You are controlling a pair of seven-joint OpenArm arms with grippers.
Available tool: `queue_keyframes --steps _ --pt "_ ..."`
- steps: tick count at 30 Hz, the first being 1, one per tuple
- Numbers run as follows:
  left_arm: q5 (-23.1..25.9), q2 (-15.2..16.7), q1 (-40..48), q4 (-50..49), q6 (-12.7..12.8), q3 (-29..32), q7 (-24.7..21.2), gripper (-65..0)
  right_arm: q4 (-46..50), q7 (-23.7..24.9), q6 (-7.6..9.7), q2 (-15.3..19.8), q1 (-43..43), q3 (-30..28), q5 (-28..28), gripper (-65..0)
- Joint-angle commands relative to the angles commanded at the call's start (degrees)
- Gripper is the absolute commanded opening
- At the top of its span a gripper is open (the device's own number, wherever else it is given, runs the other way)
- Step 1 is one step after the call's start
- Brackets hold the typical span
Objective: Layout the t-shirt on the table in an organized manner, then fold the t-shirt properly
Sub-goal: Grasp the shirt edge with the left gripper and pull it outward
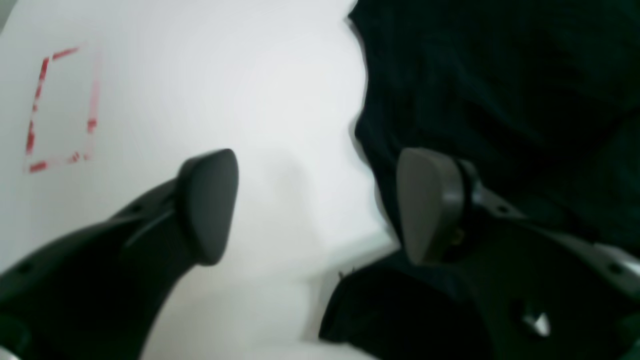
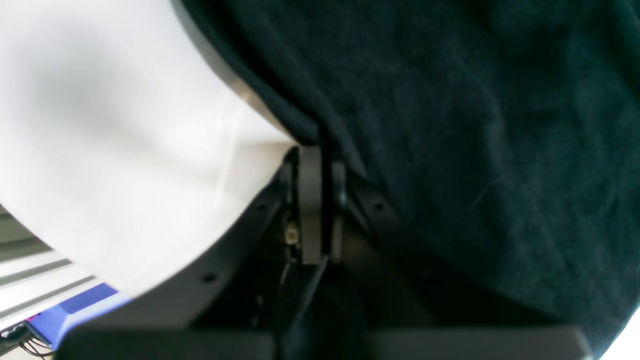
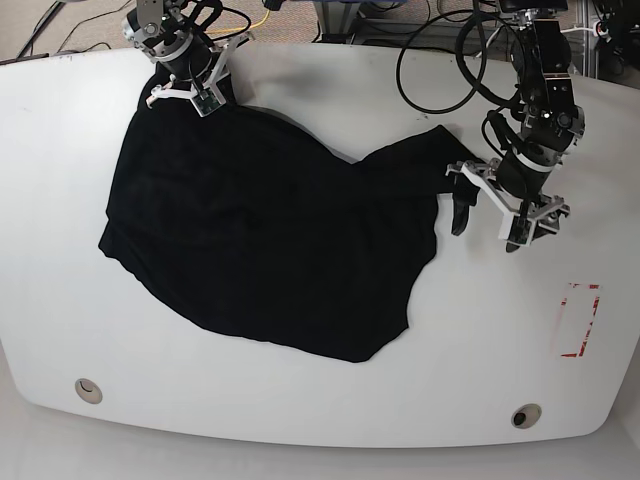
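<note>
Over at the far left corner of the table (image 3: 320, 420), the right gripper (image 2: 320, 200) is pinched tight on the t-shirt's (image 3: 260, 240) edge. Left gripper (image 1: 315, 205), jaws spread wide and empty, hovers just beside the cloth's right-hand edge. Shirt sprawls rumpled across the left and middle. Risk: a one-sided pull could bunch it further, since nothing anchors the right side.

Robot lab: cabled arms (image 3: 535, 90), taped white table (image 3: 300, 400).
</note>
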Motion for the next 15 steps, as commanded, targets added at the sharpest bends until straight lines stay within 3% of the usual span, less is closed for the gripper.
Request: queue_keyframes --steps 8,15 --pt "0.0 2.29 -8.97 -15.47 0.0 0.0 0.97 -13.1 0.0 0.09 0.09 -0.88 0.09 -0.09 0.09 -65.0" --pt "-0.09 2.46 -13.01 -25.85 0.0 2.73 0.97 -13.1 0.0 0.09 0.09 -1.14 0.18 -0.09 0.09 -65.0"
